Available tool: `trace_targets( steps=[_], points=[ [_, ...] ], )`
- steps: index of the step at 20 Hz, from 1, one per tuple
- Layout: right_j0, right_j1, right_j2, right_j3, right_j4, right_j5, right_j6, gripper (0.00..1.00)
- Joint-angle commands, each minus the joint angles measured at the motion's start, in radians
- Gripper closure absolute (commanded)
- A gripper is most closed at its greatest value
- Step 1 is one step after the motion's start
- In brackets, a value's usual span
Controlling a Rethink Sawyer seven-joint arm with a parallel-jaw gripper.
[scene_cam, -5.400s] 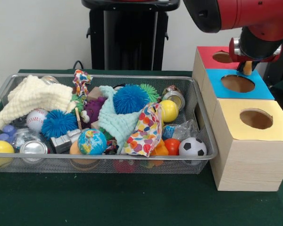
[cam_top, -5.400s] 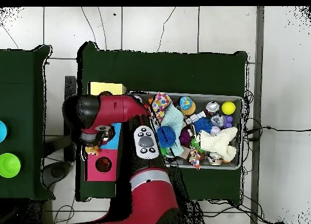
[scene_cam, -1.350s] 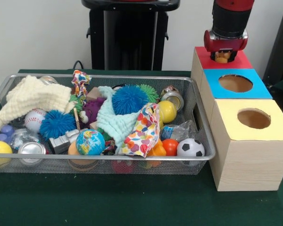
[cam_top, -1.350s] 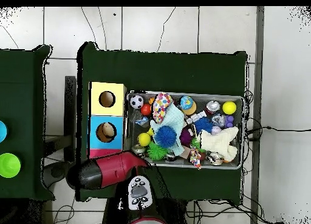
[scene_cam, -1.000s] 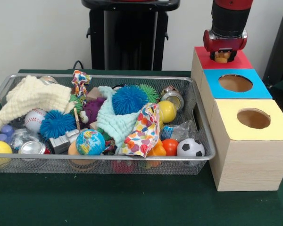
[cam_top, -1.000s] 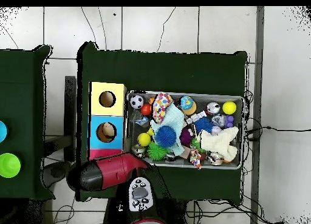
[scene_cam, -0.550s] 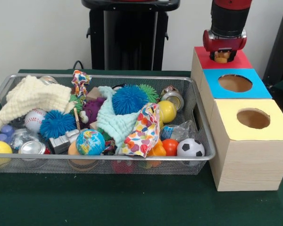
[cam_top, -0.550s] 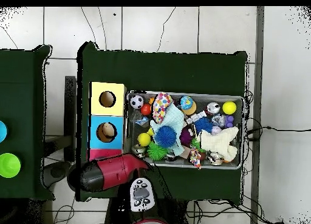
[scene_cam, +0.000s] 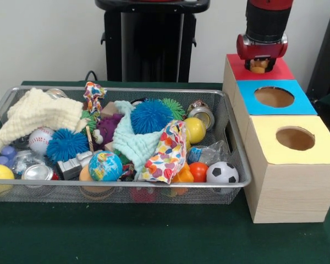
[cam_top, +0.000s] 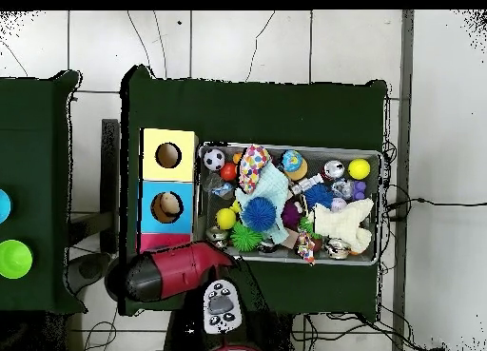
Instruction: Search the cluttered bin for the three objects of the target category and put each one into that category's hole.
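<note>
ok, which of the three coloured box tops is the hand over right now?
The red-topped box, the one farthest back in the front view. The hand hangs above its hole; the blue-topped box and yellow-topped box have nothing over them.

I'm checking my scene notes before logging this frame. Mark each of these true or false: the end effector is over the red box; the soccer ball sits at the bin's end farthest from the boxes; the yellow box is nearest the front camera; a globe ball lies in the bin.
1. The end effector hangs over the red box. True.
2. The soccer ball sits at the bin's end farthest from the boxes. False: it lies at the end beside the yellow box.
3. The yellow box is nearest the front camera. True.
4. A globe ball lies in the bin. True.
</note>
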State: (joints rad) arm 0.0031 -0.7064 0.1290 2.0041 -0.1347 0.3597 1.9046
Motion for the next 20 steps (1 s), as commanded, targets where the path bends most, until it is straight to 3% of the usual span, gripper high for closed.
trace_targets(
  steps=[1, 7, 14, 20],
  points=[
    [0.032, -0.132, -0.016, -0.02, 0.047, 0.242, 0.117, 0.0],
    [0.038, -0.232, -0.008, -0.072, 0.115, 0.446, 0.134, 0.0],
    [0.006, -0.315, 0.009, -0.099, 0.157, 0.604, 0.108, 0.0],
    [-0.001, -0.32, 0.013, -0.1, 0.165, 0.614, 0.102, 0.0]
  ],
)
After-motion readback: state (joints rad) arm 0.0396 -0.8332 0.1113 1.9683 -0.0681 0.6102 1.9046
